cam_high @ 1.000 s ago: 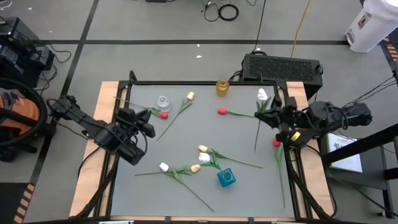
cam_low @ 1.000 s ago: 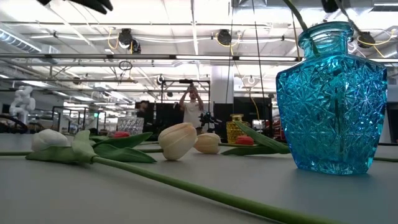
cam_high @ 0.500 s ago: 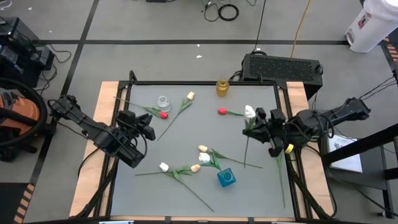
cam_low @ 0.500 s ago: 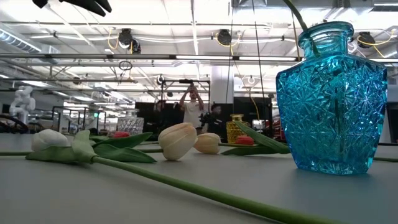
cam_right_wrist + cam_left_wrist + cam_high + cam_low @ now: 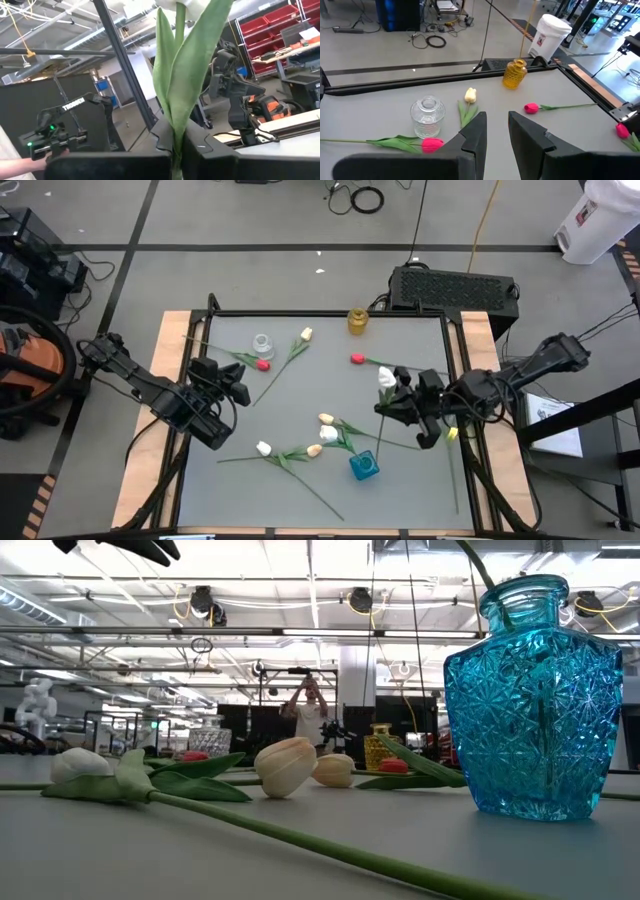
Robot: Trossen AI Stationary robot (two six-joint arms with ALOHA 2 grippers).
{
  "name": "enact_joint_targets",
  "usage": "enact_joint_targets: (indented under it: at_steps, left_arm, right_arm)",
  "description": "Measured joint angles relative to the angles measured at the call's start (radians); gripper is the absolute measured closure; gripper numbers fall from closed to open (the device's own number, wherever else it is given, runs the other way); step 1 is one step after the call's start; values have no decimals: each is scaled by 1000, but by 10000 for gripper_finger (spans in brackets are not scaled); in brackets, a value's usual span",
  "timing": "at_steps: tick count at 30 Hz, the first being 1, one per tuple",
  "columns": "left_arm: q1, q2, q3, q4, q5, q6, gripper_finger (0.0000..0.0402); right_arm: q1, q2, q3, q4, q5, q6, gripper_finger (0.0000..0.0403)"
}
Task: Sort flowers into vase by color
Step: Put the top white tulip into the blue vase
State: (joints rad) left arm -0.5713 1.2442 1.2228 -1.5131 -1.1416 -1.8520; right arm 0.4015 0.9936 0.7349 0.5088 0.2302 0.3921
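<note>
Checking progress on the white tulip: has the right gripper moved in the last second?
Yes. The right gripper, shut on the white tulip, has swung from the table's right edge in toward the blue vase.

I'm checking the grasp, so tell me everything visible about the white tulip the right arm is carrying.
The white tulip is an artificial flower with a small white head, a thin green stem and long green leaves. The right claw, shut on its stem just below the leaves, holds it above the table's right half, its stem end pointing toward the blue vase.
</note>
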Motion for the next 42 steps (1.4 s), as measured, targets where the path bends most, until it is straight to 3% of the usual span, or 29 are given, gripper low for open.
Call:
enact_joint_targets:
  at_steps: [15,42]
  left_arm:
    - [0,0,0,14,0,6,315]
    - [0,0,0,16,0,8,315]
  right_arm:
    - [7,73,0,93,-1,28,403]
    - [6,86,1,51,4,15,403]
